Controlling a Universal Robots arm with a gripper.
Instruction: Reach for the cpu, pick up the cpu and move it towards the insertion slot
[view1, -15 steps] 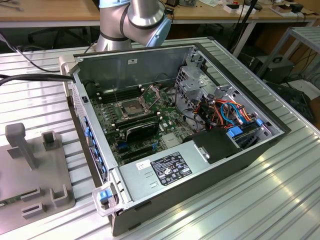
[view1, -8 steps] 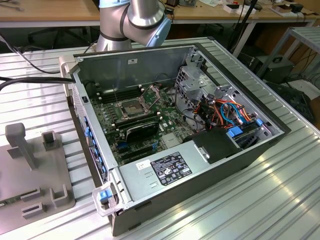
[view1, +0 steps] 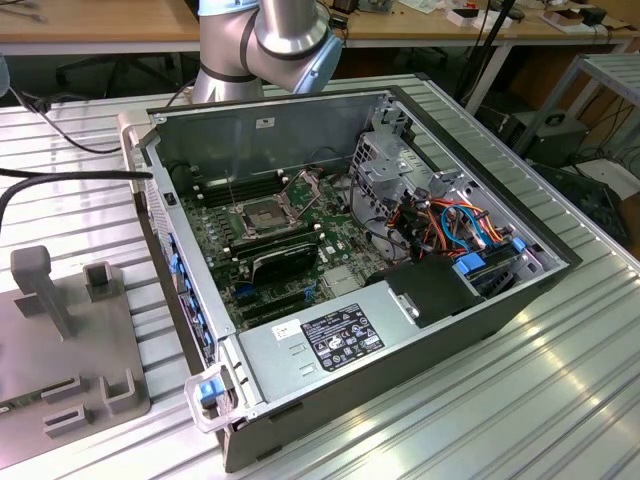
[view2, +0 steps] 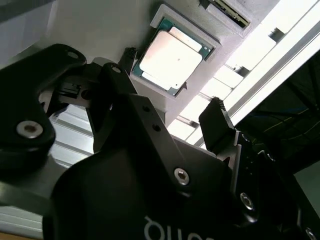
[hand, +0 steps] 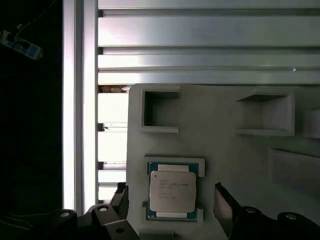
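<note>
The hand (hand: 169, 190) hangs wide open and empty, its fingers (hand: 224, 202) standing clear of both side edges of the cpu (hand: 173, 192), which sits in the grey tray (hand: 225, 150).

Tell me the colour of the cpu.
The cpu is pale silvery-tan on top with a teal-green border; the first wrist view shows it best.

An open computer case (view1: 270, 125) is set on a ribbed aluminium table (view1: 500, 420); a grey fixture tray (view1: 25, 350) is laid beside it.
</note>
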